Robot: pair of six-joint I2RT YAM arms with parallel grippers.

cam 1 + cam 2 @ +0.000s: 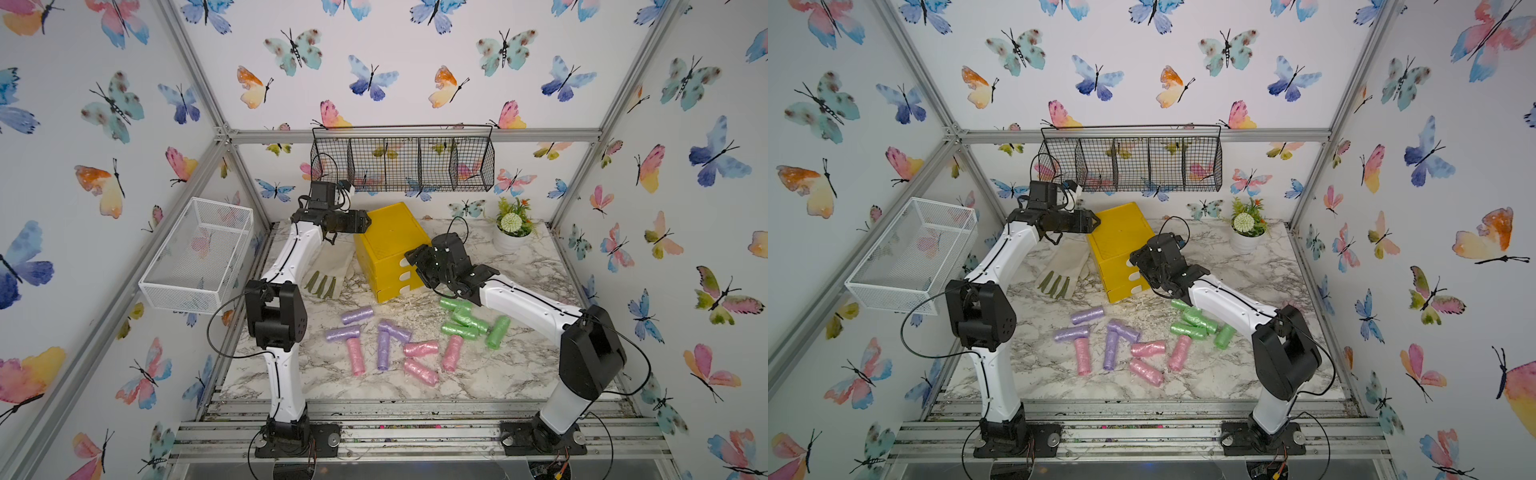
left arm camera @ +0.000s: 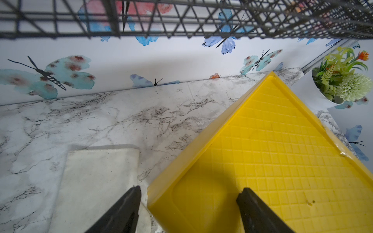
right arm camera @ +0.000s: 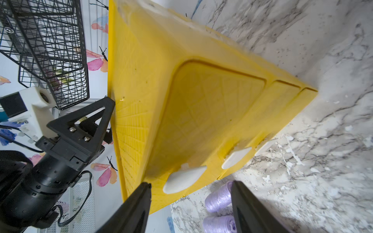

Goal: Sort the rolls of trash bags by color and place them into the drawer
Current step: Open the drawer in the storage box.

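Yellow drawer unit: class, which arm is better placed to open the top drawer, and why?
Right, probably. The right tool, open, points at the top white handle on the front of the yellow drawer unit. The left tool is at the unit's top corner, away from the handles.

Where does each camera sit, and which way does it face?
Top views: high over the arm bases, looking down at the table; left arm, right arm whole.
Left wrist: behind the left claw, above the yellow drawer unit.
Right wrist: behind the right claw, facing the drawer fronts; left claw visible.
Shared: all show that unit.
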